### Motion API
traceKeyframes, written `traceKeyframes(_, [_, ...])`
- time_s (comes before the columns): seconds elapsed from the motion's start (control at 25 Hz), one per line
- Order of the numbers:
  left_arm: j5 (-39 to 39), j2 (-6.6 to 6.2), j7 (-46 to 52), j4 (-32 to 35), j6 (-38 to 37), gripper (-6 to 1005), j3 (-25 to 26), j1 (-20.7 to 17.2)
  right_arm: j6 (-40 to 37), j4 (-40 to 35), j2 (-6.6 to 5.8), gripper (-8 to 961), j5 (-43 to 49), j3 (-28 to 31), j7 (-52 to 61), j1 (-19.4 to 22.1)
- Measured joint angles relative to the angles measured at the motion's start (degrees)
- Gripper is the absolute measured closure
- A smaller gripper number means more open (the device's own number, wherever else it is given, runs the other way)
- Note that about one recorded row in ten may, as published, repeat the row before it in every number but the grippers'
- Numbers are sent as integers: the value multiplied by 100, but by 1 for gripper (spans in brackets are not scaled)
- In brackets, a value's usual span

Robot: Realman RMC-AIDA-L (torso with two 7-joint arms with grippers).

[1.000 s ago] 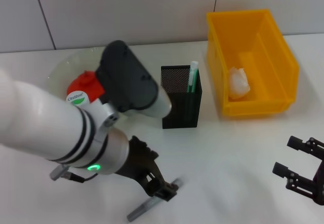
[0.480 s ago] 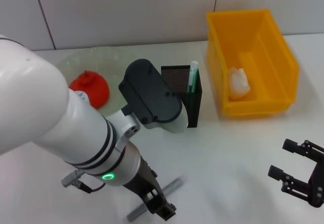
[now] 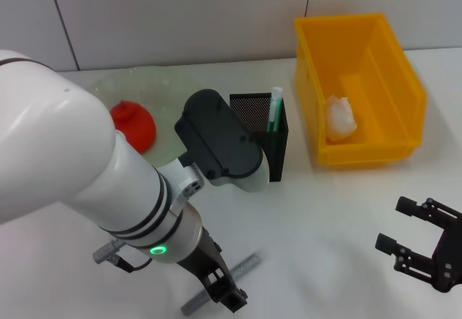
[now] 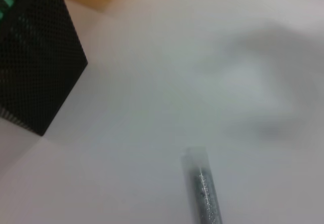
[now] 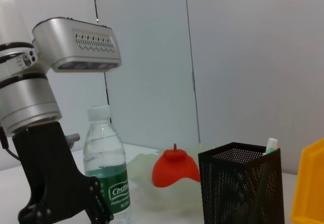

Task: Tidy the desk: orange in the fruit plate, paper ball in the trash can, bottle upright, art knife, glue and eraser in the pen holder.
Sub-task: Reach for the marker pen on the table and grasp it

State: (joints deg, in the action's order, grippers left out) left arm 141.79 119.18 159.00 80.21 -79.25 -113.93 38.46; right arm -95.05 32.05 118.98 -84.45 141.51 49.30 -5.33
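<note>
Counting from the left: one orange (image 3: pixel 133 125) in one fruit plate (image 3: pixel 99 88), one bottle (image 5: pixel 105 168) upright. Left tool (image 3: pixel 229 297) low over one grey stick (image 3: pixel 247 265) lying on the surface (image 3: pixel 325 211), grip still open; risks skidding or rolling it away if pinched off-centre. One pen holder (image 3: pixel 276 153), one paper ball (image 3: pixel 341 120) inside one trash can (image 3: pixel 404 95). Right tool (image 3: pixel 395 225) spread wide, idle

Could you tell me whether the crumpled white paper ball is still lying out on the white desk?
No, in the head view the crumpled white paper ball lies inside the bright yellow plastic trash can, on its floor.
</note>
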Motion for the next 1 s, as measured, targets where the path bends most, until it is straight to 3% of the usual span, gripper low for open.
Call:
traceKeyframes(0.48, [-30, 0, -59, -229, -88, 364, -81, 160, 52, -41, 3, 227, 9, -1, 8, -64])
traceKeyframes(0.72, [-30, 0, -34, -450, -120, 485, -86, 277, 51, -42, -1, 227, 9, -7, 24, -80])
traceKeyframes(1.0, [-48, 0, -50, -578, -129, 492, -95, 338, 51, -42, -3, 227, 42, -9, 39, -121])
